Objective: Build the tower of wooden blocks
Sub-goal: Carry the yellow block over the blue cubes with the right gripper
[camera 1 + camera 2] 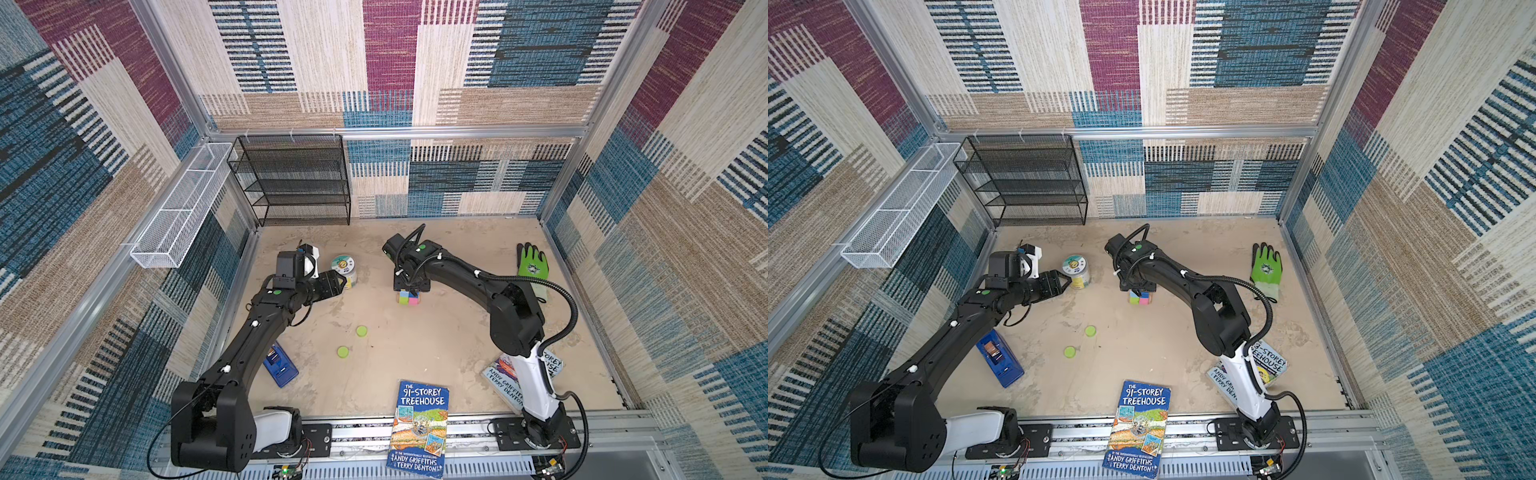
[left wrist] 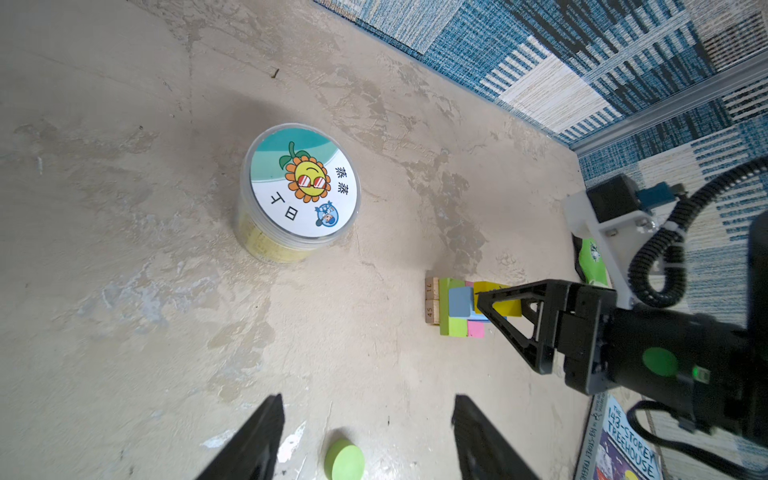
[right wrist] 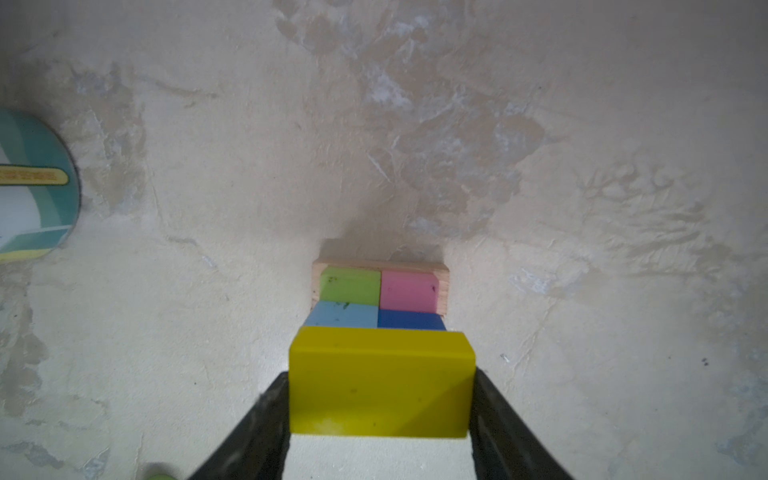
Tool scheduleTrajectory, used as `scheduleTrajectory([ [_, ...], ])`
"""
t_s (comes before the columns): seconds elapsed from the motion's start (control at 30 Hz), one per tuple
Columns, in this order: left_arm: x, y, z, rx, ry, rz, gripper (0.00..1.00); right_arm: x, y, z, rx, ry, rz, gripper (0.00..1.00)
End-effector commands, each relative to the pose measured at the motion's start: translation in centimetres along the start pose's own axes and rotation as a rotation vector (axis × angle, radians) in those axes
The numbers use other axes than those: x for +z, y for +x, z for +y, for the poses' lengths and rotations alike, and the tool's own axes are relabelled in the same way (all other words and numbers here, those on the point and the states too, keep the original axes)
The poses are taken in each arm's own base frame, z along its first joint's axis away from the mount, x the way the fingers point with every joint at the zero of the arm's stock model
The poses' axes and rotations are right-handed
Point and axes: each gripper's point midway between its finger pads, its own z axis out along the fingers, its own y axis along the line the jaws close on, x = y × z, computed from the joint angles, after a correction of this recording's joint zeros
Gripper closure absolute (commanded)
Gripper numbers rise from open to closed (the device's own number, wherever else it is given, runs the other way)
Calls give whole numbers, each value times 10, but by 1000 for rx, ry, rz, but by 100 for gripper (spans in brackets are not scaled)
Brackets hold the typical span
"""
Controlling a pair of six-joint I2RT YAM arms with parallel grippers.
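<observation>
The tower stands mid-table: a tan base, then a lime oblong beside a pink one, then a light-blue cube and a dark-blue cube. My right gripper hangs over it, shut on a yellow block that sits at the blue cubes; contact with them is unclear. Two lime round pieces lie loose on the table. My left gripper is open and empty, above one lime round piece.
A round tin stands just beyond the left gripper. A dark-blue case lies under the left arm. Books lie at the front, a green glove at the right, and a black mesh rack at the back.
</observation>
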Motion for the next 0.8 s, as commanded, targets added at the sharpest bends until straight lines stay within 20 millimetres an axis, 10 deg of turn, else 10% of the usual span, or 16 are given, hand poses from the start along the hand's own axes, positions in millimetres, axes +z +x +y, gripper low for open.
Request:
scheduleTrajectory([
  [0.0, -1, -4, -4, 14, 20, -17, 31, -2, -3, -3, 15, 20, -19, 38],
  [0.77, -1, -4, 0, 3, 22, -17, 31, 4, -3, 2, 15, 12, -5, 31],
])
